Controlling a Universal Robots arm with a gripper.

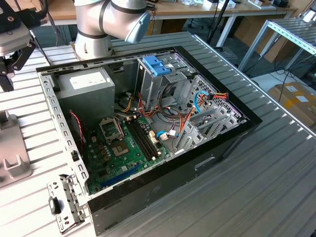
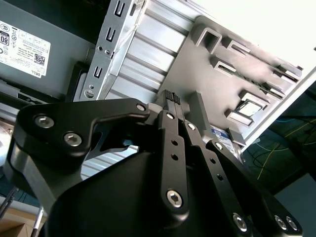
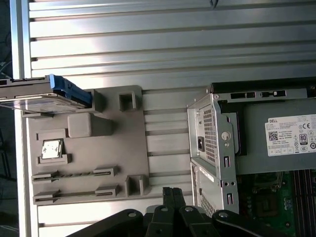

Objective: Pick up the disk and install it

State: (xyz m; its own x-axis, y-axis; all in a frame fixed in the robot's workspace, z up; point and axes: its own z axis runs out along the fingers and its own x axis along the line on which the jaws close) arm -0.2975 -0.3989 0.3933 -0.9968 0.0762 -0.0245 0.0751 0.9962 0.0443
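The disk (image 3: 59, 91), with its bright blue carrier, rests at one corner of a grey fixture plate (image 3: 158, 143) in the first wrist view. It stands partly raised off the plate. My gripper (image 3: 172, 191) hovers over the plate's opposite edge, well apart from the disk. Its two black fingers are pressed together, shut, with nothing between them. In the second wrist view the shut gripper (image 2: 174, 97) points at the same grey fixture plate (image 2: 197, 69).
An open computer case (image 1: 232, 143) lies on the ribbed aluminium table (image 1: 276, 187), beside the fixture plate (image 1: 12, 163). Inside are a grey power supply (image 1: 86, 84), a light-blue bracket (image 1: 155, 64) on the drive cage, a motherboard (image 1: 123, 148) and loose cables. The arm's base (image 1: 98, 29) stands behind the case.
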